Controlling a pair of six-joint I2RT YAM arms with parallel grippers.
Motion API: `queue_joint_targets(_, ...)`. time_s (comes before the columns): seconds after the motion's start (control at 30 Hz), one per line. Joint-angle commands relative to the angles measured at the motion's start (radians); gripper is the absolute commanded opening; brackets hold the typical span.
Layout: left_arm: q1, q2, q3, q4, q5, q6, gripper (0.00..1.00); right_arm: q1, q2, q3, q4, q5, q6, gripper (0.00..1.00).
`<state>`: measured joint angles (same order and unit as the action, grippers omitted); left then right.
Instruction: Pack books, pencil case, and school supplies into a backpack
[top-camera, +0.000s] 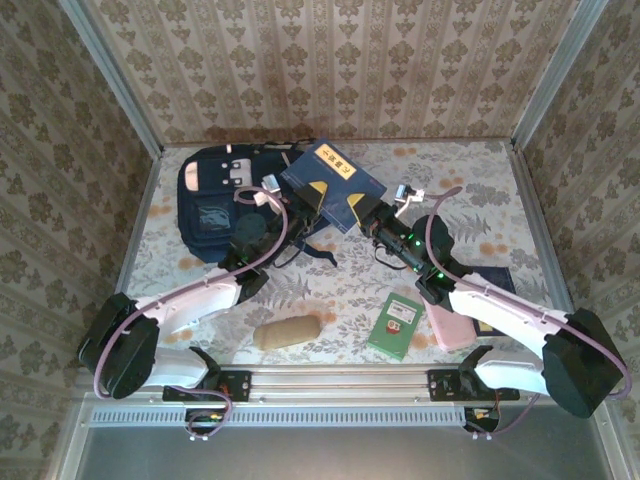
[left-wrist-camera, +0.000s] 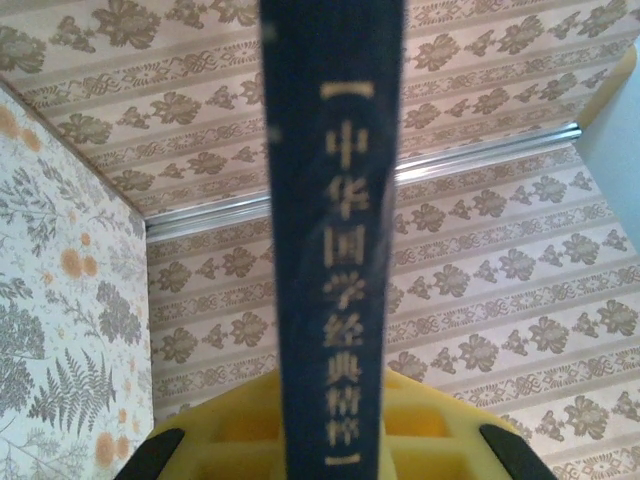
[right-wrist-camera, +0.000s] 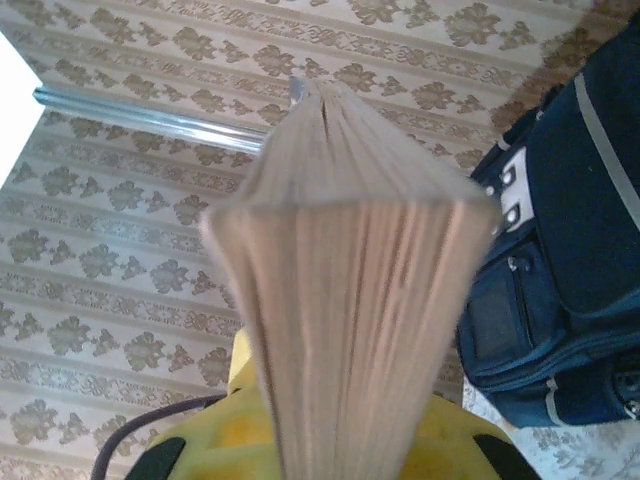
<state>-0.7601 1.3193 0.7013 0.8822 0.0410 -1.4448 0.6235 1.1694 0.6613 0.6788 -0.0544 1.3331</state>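
At 11 o'clock on the table (top-camera: 480, 190): backpack (top-camera: 222, 205), lying flat. My left claw (top-camera: 302, 212) is nearly closed, clamped on the spine of the book (top-camera: 335, 178) at 12 o'clock, just right of the backpack. My right claw (top-camera: 363, 214) pinches the same book's page edge.

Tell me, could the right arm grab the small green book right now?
Probably not yet. The right gripper is clamped on the navy book, which the left gripper grips too. The green book lies uncovered on the table close beside that arm.
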Motion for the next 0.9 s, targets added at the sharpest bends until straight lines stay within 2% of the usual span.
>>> queue_joint_targets(0.0,0.009,0.000,-0.003,-0.002,0.020,0.018,0.11,-0.007,-0.084,0.018,-0.110,0.095,-0.102,0.00)
queue_joint_targets(0.07,0.043,-0.004,-0.005,-0.051,0.077,0.049,0.33,-0.016,-0.133,0.017,-0.217,0.116,-0.154,0.00)
queue_joint_targets(0.1,0.073,-0.010,-0.006,-0.100,0.118,0.062,0.41,-0.017,-0.163,0.012,-0.290,0.133,-0.186,0.00)
queue_joint_targets(0.2,0.155,-0.058,-0.009,-0.344,0.186,0.147,0.49,-0.042,-0.237,-0.054,-0.391,0.159,-0.237,0.00)
queue_joint_targets(0.33,0.248,-0.095,0.065,-0.732,0.191,0.376,0.54,-0.092,-0.299,-0.151,-0.442,0.122,-0.240,0.00)
queue_joint_targets(0.47,0.338,-0.026,0.193,-0.864,0.254,0.545,0.56,-0.133,-0.336,-0.207,-0.456,0.062,-0.263,0.00)
queue_joint_targets(0.53,0.372,0.048,0.311,-0.952,0.286,0.646,0.57,-0.150,-0.355,-0.221,-0.462,0.034,-0.278,0.00)
queue_joint_targets(0.63,0.394,0.180,0.481,-1.107,0.275,0.790,0.58,-0.173,-0.383,-0.223,-0.483,0.003,-0.303,0.00)
queue_joint_targets(0.73,0.437,0.317,0.619,-1.191,0.292,0.852,0.59,-0.182,-0.410,-0.217,-0.521,-0.011,-0.339,0.00)
queue_joint_targets(0.87,0.499,0.469,0.777,-1.244,0.333,0.862,0.59,-0.191,-0.445,-0.216,-0.561,-0.016,-0.369,0.00)
